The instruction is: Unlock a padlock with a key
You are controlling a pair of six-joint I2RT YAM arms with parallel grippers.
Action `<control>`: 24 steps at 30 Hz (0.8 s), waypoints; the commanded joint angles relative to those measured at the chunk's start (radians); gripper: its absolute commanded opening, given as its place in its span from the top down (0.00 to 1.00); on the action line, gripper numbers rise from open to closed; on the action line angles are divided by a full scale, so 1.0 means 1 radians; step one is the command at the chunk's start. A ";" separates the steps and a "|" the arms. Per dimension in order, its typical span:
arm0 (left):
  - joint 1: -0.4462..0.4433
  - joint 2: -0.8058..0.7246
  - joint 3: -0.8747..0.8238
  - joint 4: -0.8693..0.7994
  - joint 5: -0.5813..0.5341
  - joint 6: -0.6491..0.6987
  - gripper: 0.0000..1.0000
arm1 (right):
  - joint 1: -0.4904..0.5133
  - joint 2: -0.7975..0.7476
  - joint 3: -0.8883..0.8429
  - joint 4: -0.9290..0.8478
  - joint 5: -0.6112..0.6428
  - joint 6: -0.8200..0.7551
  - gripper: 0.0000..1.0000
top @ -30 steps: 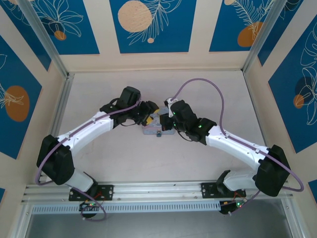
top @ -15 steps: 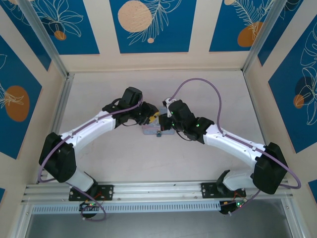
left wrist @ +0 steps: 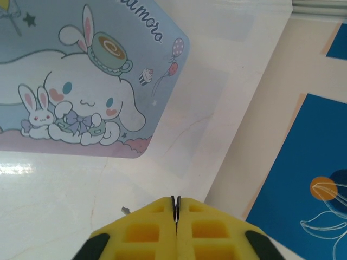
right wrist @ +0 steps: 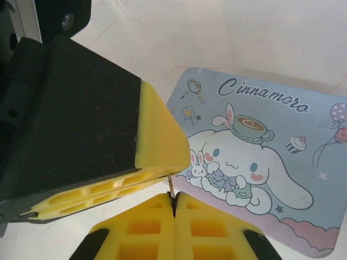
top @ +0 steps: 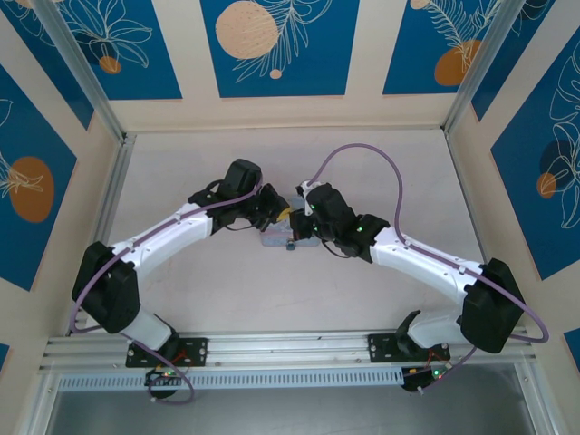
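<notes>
The thin pin, seemingly pinched in the right gripper above the middle of the tin, could be levered loose by the touching, fully closed left gripper.

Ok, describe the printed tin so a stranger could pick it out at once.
On the pale table, under where the left hand and right hand meet, lies a flat rectangular tin. It is pale blue with rounded corners, printed with a white long-eared cartoon character, unlike the plain yellow-padded hands.
</notes>
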 commanded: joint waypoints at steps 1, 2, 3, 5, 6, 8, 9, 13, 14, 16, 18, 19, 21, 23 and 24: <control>-0.012 0.020 0.030 -0.014 0.005 0.050 1.00 | -0.007 -0.021 0.057 -0.021 0.024 0.012 0.72; -0.009 0.021 0.030 -0.014 -0.003 0.079 1.00 | -0.021 -0.046 0.052 -0.026 0.012 0.026 0.63; -0.004 0.019 0.028 -0.012 -0.011 0.110 1.00 | -0.040 -0.070 0.043 -0.027 -0.013 0.041 0.59; 0.007 0.013 0.031 -0.007 -0.038 0.199 1.00 | -0.102 -0.133 0.016 -0.032 -0.082 0.093 0.48; 0.011 0.007 0.027 0.010 -0.047 0.238 1.00 | -0.136 -0.157 0.002 -0.030 -0.126 0.115 0.43; 0.019 -0.010 0.026 0.050 -0.065 0.342 1.00 | -0.219 -0.212 -0.035 -0.010 -0.238 0.186 0.35; 0.022 -0.017 0.027 0.071 -0.069 0.387 1.00 | -0.250 -0.229 -0.048 0.003 -0.289 0.216 0.32; 0.025 -0.038 0.066 0.080 -0.113 0.573 1.00 | -0.336 -0.259 -0.054 0.013 -0.386 0.315 0.23; 0.024 -0.040 0.083 0.057 -0.139 0.608 1.00 | -0.341 -0.253 -0.042 -0.002 -0.378 0.330 0.21; 0.022 -0.051 0.082 0.079 -0.177 0.666 1.00 | -0.343 -0.231 -0.012 -0.041 -0.341 0.360 0.18; 0.022 -0.082 0.050 0.124 -0.246 0.682 1.00 | -0.344 -0.203 0.015 -0.067 -0.310 0.408 0.17; 0.021 -0.106 0.016 0.178 -0.275 0.694 1.00 | -0.348 -0.183 0.034 -0.084 -0.310 0.427 0.17; 0.021 -0.149 -0.048 0.273 -0.338 0.693 1.00 | -0.355 -0.150 0.064 -0.103 -0.328 0.428 0.15; 0.022 -0.179 -0.086 0.328 -0.374 0.691 1.00 | -0.360 -0.126 0.063 -0.051 -0.396 0.420 0.15; 0.023 -0.186 -0.090 0.345 -0.366 0.700 1.00 | -0.361 -0.125 0.036 0.012 -0.424 0.440 0.15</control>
